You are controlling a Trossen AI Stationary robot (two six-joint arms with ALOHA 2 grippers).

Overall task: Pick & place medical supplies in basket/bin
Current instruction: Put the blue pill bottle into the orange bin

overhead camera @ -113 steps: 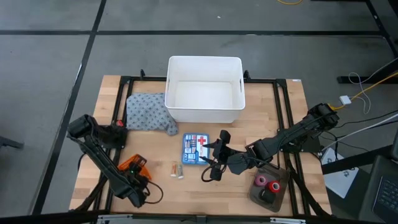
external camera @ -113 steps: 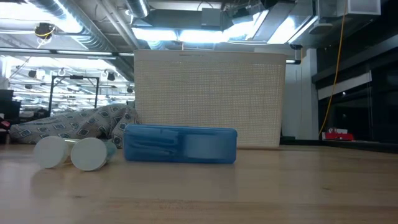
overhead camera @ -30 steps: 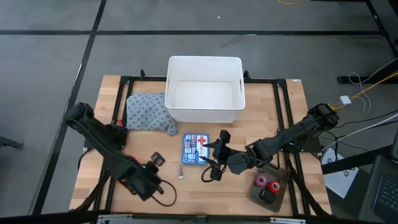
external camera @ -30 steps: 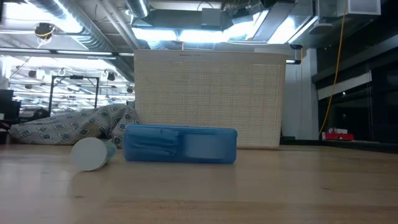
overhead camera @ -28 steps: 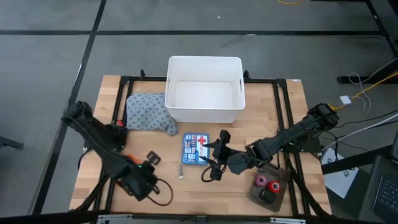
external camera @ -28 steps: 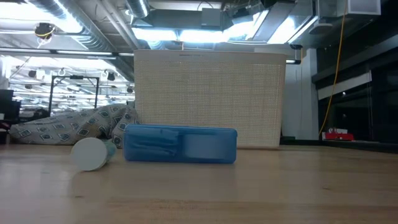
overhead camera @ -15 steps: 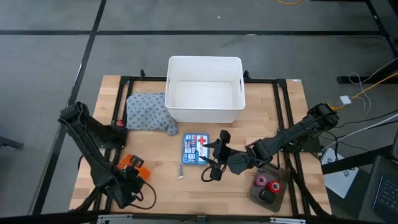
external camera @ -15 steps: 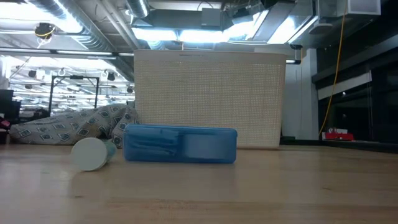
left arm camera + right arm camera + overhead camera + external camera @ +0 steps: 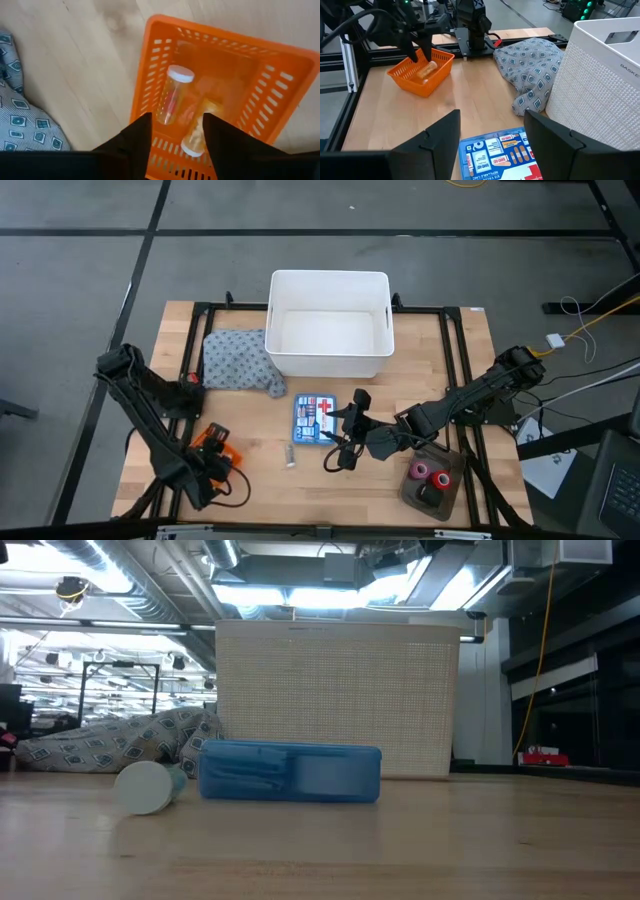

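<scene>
Nearest you at the front edge of the tabletop (image 9: 250, 480), your left gripper (image 9: 173, 131) hangs just above the orange basket (image 9: 250, 85), its fingers parted with nothing between them; that arm reaches in from the middle of the left edge, bent at the elbow and angled down over the basket. Inside the basket lie two vials (image 9: 172, 100), side by side under the fingertips. To the right at the front, red and pink tape rolls (image 9: 428, 472) sit in a dark tray (image 9: 440, 498) beside your right arm. A third vial (image 9: 291, 456) lies loose on the tabletop between the basket and the blue first-aid box (image 9: 315, 420). Your right gripper (image 9: 490, 131) is held well above the middle of the tabletop just beside that box, fingers spread wide and holding nothing, its arm stretched in from the right edge. Farther back, the grey patterned cloth (image 9: 235, 360) lies bunched against the left side of the white bin (image 9: 329, 325), which stands at the far middle.
</scene>
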